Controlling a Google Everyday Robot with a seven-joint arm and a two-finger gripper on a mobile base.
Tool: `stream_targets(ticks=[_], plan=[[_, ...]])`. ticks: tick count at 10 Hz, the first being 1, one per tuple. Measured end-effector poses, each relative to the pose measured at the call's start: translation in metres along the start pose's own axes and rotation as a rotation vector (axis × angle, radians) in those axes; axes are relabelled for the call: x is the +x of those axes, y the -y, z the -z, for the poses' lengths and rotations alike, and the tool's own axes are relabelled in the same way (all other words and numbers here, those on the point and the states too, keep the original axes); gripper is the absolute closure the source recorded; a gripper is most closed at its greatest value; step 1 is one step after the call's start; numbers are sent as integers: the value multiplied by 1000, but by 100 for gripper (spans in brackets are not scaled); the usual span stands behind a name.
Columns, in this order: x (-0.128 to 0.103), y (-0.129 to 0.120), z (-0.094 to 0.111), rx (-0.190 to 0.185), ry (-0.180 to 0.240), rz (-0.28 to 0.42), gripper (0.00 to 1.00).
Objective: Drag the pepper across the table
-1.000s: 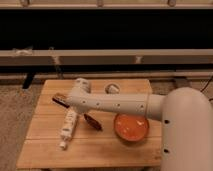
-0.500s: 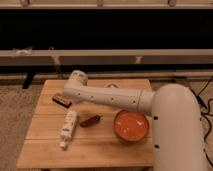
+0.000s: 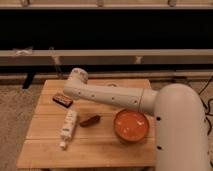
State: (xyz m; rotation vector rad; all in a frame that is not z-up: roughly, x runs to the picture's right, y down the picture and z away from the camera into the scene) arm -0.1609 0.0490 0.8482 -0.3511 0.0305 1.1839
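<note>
The pepper (image 3: 91,120) is small and dark red-brown. It lies near the middle of the slatted wooden table (image 3: 100,150), between a white bottle and an orange bowl. My white arm reaches from the lower right across the table to its back left. The gripper (image 3: 71,90) is at the arm's far end, raised over the table's back-left part. It is up and to the left of the pepper, not touching it, and close to a dark bar.
A flat dark bar with an orange stripe (image 3: 62,100) lies at the back left. A white tube-like bottle (image 3: 68,127) lies left of the pepper. An orange bowl (image 3: 131,125) stands at the right. A dark bench or shelf runs behind the table.
The arm's end has lifted away from the pepper and swung back. The pepper has turned, but the bottle and bowl stay where they were.
</note>
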Motion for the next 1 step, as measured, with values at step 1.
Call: stream_targets(ticks=[1], plan=[[0, -2, 0, -2, 0, 2, 70]])
